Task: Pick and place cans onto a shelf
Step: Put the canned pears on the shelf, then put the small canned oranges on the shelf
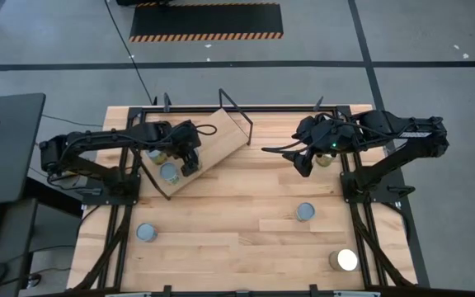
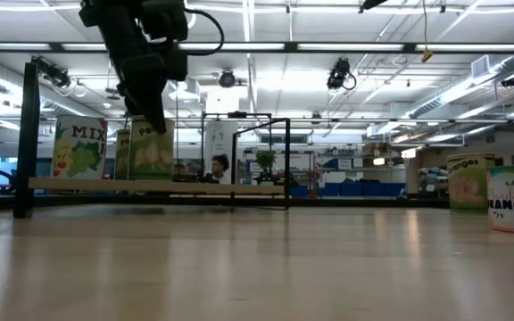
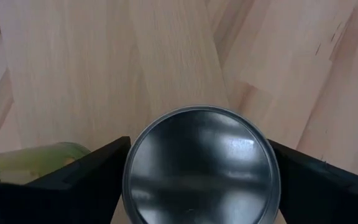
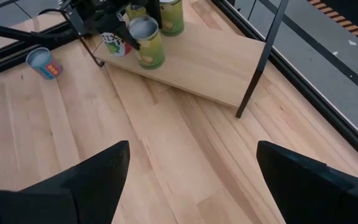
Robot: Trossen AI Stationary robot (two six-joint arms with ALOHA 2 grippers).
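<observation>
The left claw [image 1: 190,161] grips an upright can [image 3: 201,165] on the shelf [image 1: 221,136], whose board lies skewed across the desk [image 1: 237,239]. The right claw [image 4: 188,171] hangs released above the desk.

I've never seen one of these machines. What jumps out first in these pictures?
First, the left gripper over the shelf, a light-wood board sitting askew at the table's far left, its fingers around a silvery-topped can standing there among other cans. Opposite, the right gripper hangs open above bare tabletop. Three loose cans wait nearer the front, one mid-table on the right.
</observation>
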